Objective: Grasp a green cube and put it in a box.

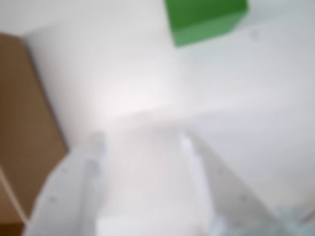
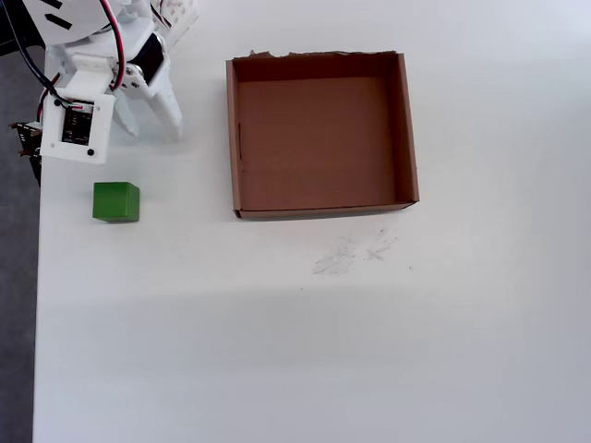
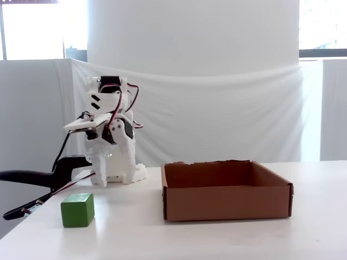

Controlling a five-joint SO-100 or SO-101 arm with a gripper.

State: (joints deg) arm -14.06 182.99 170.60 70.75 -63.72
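The green cube [image 2: 115, 201] rests on the white table near its left edge in the overhead view, left of the box [image 2: 233, 138], a shallow brown cardboard tray with a ragged far wall and nothing inside. My gripper [image 2: 148, 127] hovers just beyond the cube and points down, open, nothing between its white fingers. In the blurred wrist view the gripper [image 1: 142, 141] shows two spread fingers; the cube [image 1: 206, 19] lies ahead at the top edge, the box [image 1: 24, 123] at the left. The fixed view has the cube [image 3: 77, 209] left of the box [image 3: 227, 203].
The table's left edge [image 2: 37, 277] runs close beside the cube, with dark floor past it. Faint pencil scribbles [image 2: 355, 251] mark the table in front of the box. The arm's base and cables [image 3: 111, 162] stand behind the cube. A white cloth backdrop hangs behind.
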